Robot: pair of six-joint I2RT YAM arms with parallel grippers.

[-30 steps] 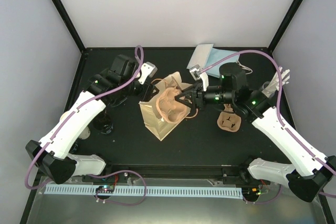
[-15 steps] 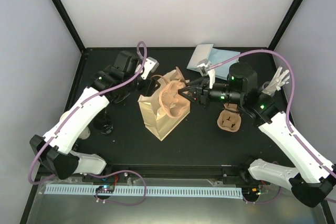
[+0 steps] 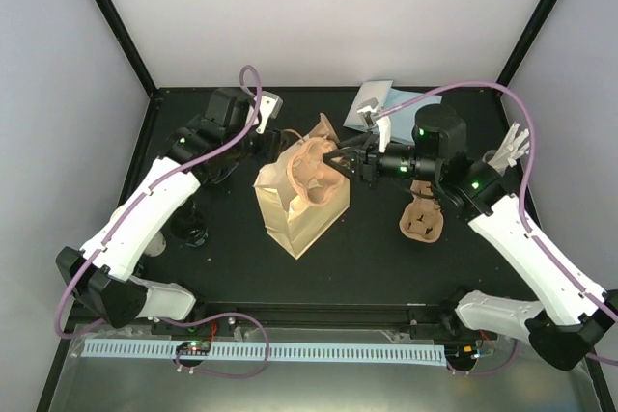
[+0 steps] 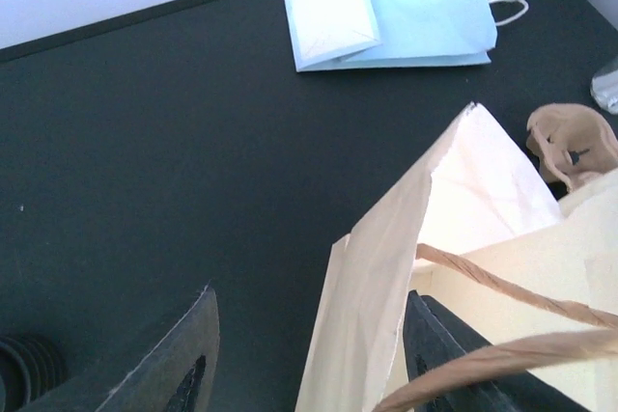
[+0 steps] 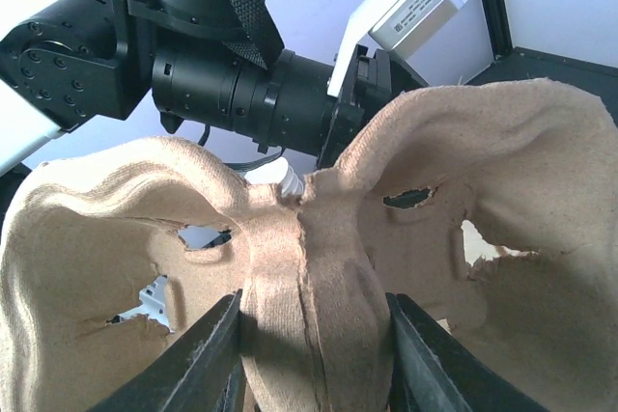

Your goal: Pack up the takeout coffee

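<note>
Desk (image 3: 367,258): black, carries everything.
Paper bag (image 3: 294,214): upright mid-desk, mouth open.
Left fingers (image 4: 193,364): partly apart, astride bag rim, gap to paper visible, not pinching.
Right fingers (image 5: 208,359): clamped on middle ridge of pulp cup carrier (image 3: 314,178), carrier over bag mouth.
Coffee cup (image 3: 189,230): probably dark round lid on desk beside left arm, well apart from bag; body hidden.
Handling, judged: light, thin paper wall dents easily, lid may pop, spills if tilted. Grip mid-wall below lid, gentle squeeze, keep upright.
</note>
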